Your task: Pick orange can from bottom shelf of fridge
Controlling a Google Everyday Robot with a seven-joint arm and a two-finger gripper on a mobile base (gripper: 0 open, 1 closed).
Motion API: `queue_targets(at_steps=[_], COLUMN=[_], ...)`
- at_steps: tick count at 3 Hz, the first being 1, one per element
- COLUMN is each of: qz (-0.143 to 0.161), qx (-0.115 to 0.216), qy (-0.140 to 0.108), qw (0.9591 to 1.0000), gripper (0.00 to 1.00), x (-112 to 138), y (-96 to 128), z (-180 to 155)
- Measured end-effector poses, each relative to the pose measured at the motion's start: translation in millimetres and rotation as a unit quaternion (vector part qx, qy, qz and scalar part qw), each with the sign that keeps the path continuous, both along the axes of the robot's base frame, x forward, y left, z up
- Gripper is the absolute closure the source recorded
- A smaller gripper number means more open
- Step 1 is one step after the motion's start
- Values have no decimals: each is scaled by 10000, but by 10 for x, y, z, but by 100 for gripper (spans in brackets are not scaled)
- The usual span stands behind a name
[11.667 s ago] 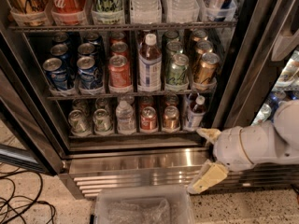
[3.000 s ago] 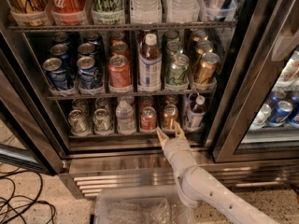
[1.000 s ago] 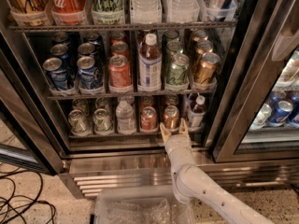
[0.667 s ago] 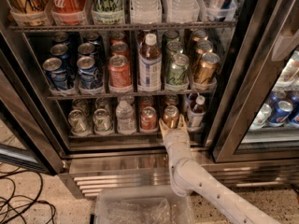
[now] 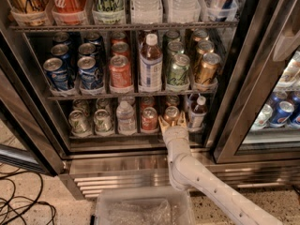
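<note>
Fingers apart, my gripper (image 5: 172, 122) is at the front of the bottom shelf (image 5: 117, 136) of the fridge (image 5: 140, 162), reaching in from below on my white arm (image 5: 201, 182). One tan finger (image 5: 162, 123) stands to the left of the orange can (image 5: 171, 113) as seen here and the other to its right, so the can sits between them. Both are clear of its sides, so they do not press it but only flank it. The orange can stands upright at the shelf's front edge, its silver top facing up. A red can (image 5: 149, 118) is just beside it on one side and a small dark bottle with a white cap (image 5: 198, 112) on the other. On the floor below my arm lies a clear plastic bin (image 5: 104, 205).
</note>
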State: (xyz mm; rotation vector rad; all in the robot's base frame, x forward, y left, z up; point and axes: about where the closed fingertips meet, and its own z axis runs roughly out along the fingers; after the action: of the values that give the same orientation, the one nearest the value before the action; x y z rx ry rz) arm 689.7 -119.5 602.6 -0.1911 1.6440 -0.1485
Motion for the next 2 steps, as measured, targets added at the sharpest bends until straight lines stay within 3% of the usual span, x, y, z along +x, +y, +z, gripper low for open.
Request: queue_targets(at_steps=[1,2], qz=[-32,-82], qx=[-20,-24], qy=[66,183], qw=[10000,9998], gripper=[35,44], x=[102,109], y=[19,-3], z=[-65,-158])
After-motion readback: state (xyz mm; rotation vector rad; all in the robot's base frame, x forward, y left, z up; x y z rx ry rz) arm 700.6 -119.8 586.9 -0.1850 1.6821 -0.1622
